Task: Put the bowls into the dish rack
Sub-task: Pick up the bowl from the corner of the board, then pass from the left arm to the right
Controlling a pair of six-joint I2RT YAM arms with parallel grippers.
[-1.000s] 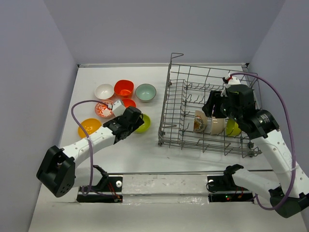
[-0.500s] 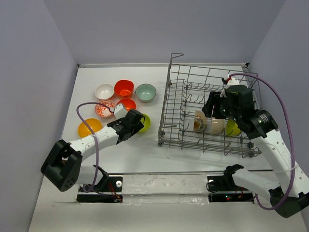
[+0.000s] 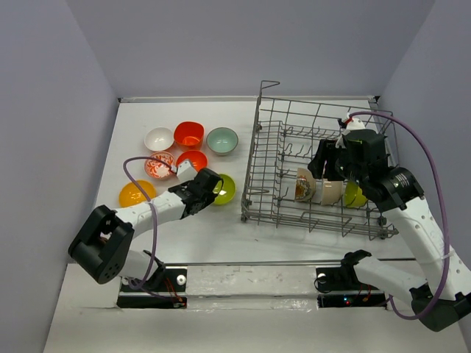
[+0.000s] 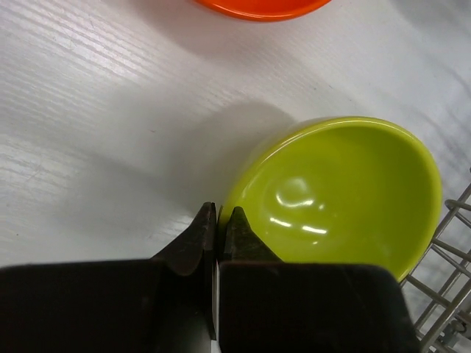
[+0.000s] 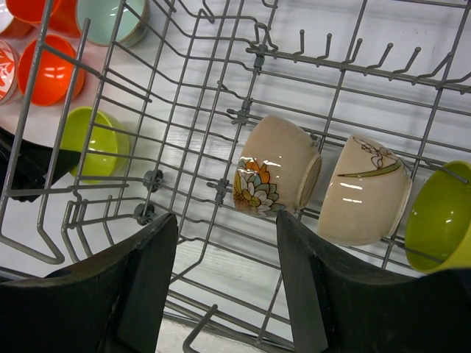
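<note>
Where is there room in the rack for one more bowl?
The grey wire dish rack is bare behind and left of its three bowls: flowered beige bowl, leaf-painted beige bowl, lime green bowl. That near row is crowded.

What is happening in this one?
The left tool is shut at the rim of a lime green bowl on the table; whether the rim is pinched isn't clear. The right tool hangs open over the dish rack, which holds three bowls: a floral cream bowl, a plainer cream bowl and a second green bowl. Six more bowls sit on the table.
</note>
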